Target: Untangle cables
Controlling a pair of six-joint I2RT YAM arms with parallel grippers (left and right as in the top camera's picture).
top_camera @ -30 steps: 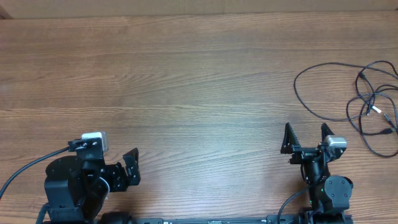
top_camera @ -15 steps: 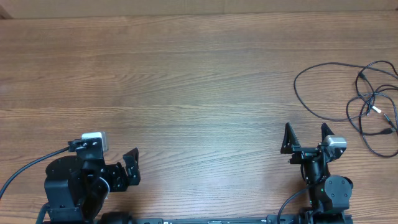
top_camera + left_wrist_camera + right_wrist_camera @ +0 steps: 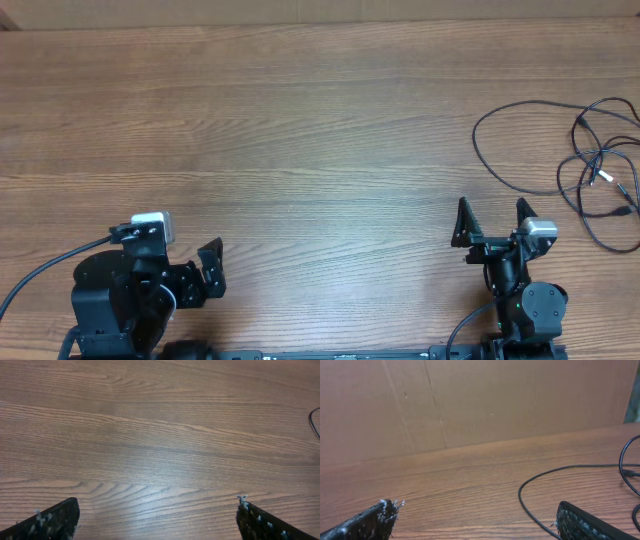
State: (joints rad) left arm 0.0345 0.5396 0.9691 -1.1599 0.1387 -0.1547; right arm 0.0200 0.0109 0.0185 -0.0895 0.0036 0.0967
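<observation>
Your table (image 3: 300, 120) held the cables (image 3: 590, 170) tangled at its right edge. The left gripper (image 3: 205, 272) and right gripper (image 3: 492, 222) sat near you, jaws wide and empty. You risked dragging the knot off the edge or pinching two cords together, and the plug ends (image 3: 603, 176) could snag.

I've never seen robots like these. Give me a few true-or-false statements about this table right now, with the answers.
1. The cables lie in a tangle on the right arm's side of the table. True.
2. The right gripper is holding a cable. False: it is open, empty and apart from them.
3. The left gripper is open. True.
4. The cables are red. False: they are black.
</observation>
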